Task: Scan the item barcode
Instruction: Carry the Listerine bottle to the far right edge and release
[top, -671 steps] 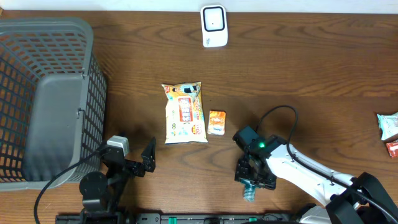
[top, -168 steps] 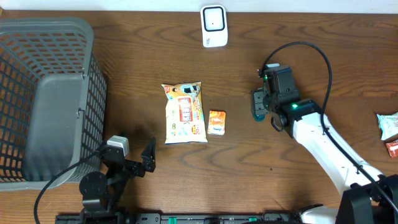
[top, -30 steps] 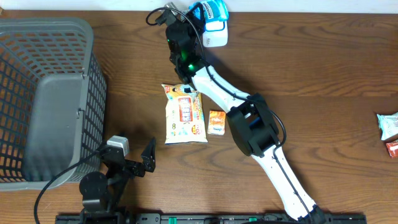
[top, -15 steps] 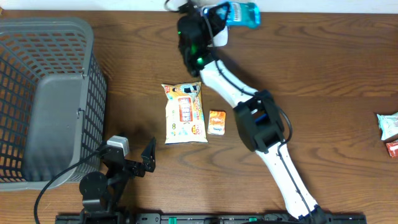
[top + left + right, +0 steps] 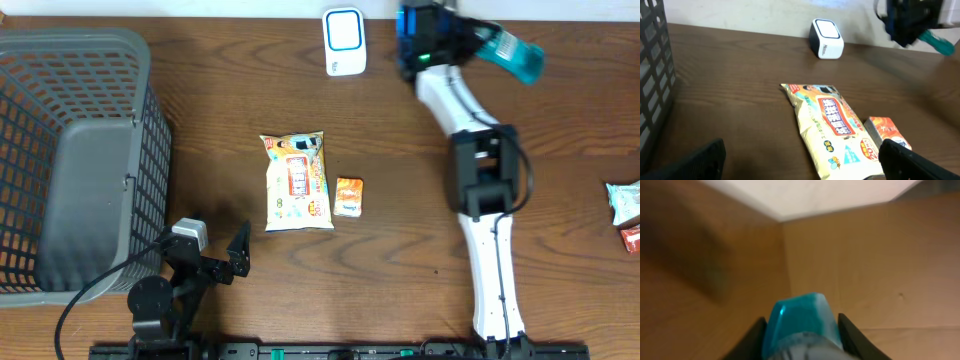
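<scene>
Observe that the right gripper (image 5: 472,40) is closed on the teal bottle (image 5: 516,56), with one finger on each side of it, as the right wrist view confirms (image 5: 801,339). You find the bottle (image 5: 800,316) near the far edge of the table (image 5: 560,130), off to the right of the white scanner (image 5: 343,40) and clear of it. In the overhead view, the free end of the bottle points to the right. Whether its barcode faces the scanner cannot be determined. Note that the left gripper (image 5: 240,255) sits at the near edge beside the grey basket (image 5: 75,45), jaws fully apart and holding nothing. In front of it lie the snack bag (image 5: 296,180) and, just beside the bag, a small orange box (image 5: 348,196). Two further packets (image 5: 625,205) lie at the right edge.
</scene>
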Available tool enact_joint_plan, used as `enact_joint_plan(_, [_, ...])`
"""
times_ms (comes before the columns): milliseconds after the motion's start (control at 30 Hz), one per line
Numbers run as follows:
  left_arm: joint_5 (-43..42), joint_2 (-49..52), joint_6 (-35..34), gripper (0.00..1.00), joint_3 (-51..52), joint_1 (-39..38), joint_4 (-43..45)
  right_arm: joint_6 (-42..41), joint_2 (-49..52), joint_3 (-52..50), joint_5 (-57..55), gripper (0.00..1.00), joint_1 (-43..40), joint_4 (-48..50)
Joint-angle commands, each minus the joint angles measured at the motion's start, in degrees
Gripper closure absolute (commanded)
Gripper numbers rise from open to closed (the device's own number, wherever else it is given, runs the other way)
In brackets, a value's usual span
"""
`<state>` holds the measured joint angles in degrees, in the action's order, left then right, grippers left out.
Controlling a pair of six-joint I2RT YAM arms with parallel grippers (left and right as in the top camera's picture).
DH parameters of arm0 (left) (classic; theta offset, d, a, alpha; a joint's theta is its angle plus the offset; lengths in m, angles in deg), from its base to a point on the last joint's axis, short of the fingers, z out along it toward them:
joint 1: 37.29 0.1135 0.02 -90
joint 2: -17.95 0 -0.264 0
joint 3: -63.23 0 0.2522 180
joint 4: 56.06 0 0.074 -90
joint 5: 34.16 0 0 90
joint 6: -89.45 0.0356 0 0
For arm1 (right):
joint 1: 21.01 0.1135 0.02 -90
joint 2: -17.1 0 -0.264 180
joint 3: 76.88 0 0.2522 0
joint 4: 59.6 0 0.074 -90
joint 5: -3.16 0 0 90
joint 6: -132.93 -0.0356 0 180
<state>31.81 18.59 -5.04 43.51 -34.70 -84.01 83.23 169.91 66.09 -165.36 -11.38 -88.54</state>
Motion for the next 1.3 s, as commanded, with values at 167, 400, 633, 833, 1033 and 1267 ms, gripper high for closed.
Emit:
enact_joint_plan(167, [0.13, -0.04, -0.33, 0.02, 1.14, 0.24, -0.72, -33.44, -3.37, 0.85, 11.69, 0.81, -12.81, -26.91])
enact_joint_plan(400, [0.13, -0.04, -0.33, 0.02, 1.14, 0.24, -0.72, -37.66, -3.37, 0.85, 23.87, 0.79, -22.01, -35.26])
enact_joint_plan(633, [0.13, -0.04, -0.33, 0.02, 1.14, 0.24, -0.72, -39.8, -3.37, 0.85, 30.64, 0.61, -26.84, -37.38])
enact_joint_plan(833, [0.13, -0.04, -0.33, 0.02, 1.14, 0.24, -0.72, -44.41, -4.13, 0.85, 31.3, 0.12, -29.86, -39.69])
enact_joint_plan(1033, [0.13, -0.04, -0.33, 0.02, 1.14, 0.24, -0.72, -47.06, -10.8, 0.85, 33.22, 0.01, -30.6, -39.95])
enact_joint_plan(1267, [0.13, -0.04, -0.33, 0.02, 1.14, 0.24, -0.72, -51.32, -24.48, 0.85, 42.18, 0.01, -30.1, -41.42])
